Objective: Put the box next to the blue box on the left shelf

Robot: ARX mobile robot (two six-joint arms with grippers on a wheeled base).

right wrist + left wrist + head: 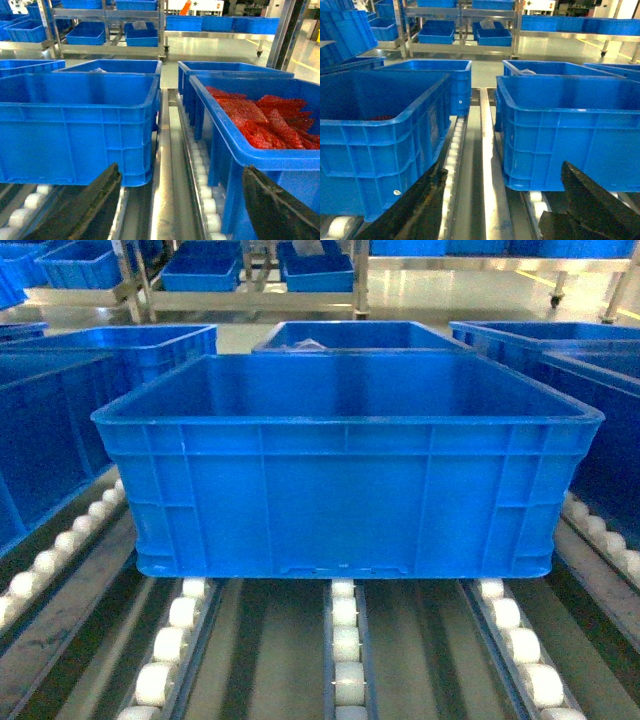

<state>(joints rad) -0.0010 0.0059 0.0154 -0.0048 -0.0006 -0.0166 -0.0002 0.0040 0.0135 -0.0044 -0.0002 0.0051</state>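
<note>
The box [345, 465] sits on the shelf [345, 640] rollers, between neighbouring crates [50, 420], near the front edge. Both grippers, left [505, 200] and right [182, 205], are spread wide and empty. Best to withdraw straight back, without nudging the box.

No text, label, brand, number or sign can be read on any of the blue plastic crates, roller tracks or background racks
</note>
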